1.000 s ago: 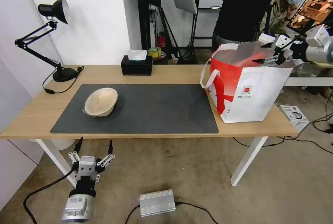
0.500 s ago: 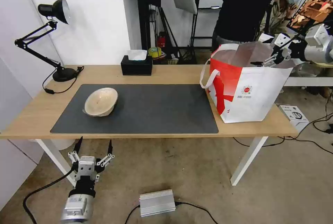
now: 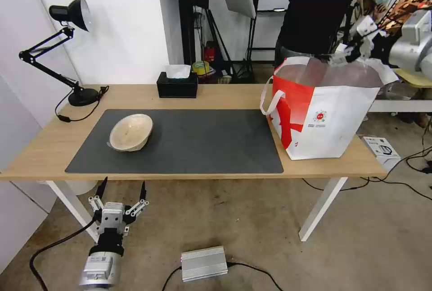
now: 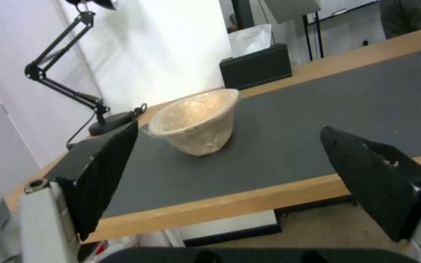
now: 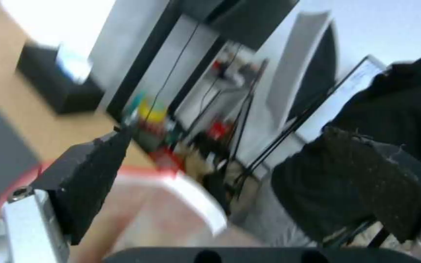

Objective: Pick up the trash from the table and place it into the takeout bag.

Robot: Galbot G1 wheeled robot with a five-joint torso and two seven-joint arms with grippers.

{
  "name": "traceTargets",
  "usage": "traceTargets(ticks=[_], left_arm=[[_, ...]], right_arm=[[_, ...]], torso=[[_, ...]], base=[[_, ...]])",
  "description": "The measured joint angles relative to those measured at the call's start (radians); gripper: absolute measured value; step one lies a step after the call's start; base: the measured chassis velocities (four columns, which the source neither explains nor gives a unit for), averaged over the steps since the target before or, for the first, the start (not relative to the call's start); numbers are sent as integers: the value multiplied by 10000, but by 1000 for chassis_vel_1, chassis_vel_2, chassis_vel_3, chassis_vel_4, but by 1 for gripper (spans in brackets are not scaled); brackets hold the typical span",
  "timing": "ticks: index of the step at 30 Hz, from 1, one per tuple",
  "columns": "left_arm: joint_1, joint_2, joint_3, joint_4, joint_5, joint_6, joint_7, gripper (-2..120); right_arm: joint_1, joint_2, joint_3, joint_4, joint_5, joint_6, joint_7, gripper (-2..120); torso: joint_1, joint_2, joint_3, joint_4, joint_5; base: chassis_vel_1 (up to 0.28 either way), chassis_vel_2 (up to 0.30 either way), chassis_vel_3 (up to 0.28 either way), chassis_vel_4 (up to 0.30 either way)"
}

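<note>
The table [image 3: 216,95] stretches wide, its dark grey mat [image 3: 189,142] covering the middle, and everything here but the bowl is placed off that mat. Off the mat's right edge stands the takeout bag [image 3: 324,120], upright, mouth open, foil lining showing. On the mat's left part sits the beige bowl [image 3: 131,132], tipped a little on its side, the one piece of trash in sight on the mat. Behind the mat's far edge, the black tissue box [image 3: 177,84]; off its far left corner, the desk lamp [image 3: 72,47].

Now the key relation: the bowl lies straight ahead of the left gripper [image 3: 120,190], up and over the mat's near edge, and the wrist view frames it between the two black fingertips [image 4: 106,171]. That arm is clearly the nearer one, hanging low in front of the table, pointing up at the bowl, fingers spread wide and holding nothing.

The right gripper [image 3: 348,54] is well away from the mat, raised above the bag's far rim, jaws apart and empty, angled back toward the room.
</note>
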Motion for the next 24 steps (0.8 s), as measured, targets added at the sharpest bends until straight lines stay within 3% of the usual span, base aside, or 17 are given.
traceTargets(ticks=[2, 7, 11, 19, 24], left_arm=[[21, 23, -12, -23, -2, 4, 0, 100], [55, 51, -44, -61, -14, 6, 0, 100], [109, 47, -63, -77, -23, 5, -2, 100], [154, -30, -57, -81, -22, -42, -5, 100], [163, -109, -32, -41, 35, -117, -6, 100]], right_arm=[[-11, 8, 1, 555, 471, -49, 961, 100], [-25, 17, 50, 1236, 1021, -134, 2152, 100], [-649, -155, 830, 2356, 1667, -204, 3603, 100], [-2642, -848, 2632, 3475, 1837, -234, 4498, 100], [-3245, -1186, 2984, 3882, 1843, -288, 5193, 100]], torso=[[0, 0, 0, 0, 0], [0, 0, 0, 0, -1], [0, 0, 0, 2, -2], [0, 1, -1, -2, 3], [-1, 1, -1, -2, 1]], base=[[0, 0, 0, 0], [0, 0, 0, 0], [0, 0, 0, 0], [0, 0, 0, 0], [0, 0, 0, 0]])
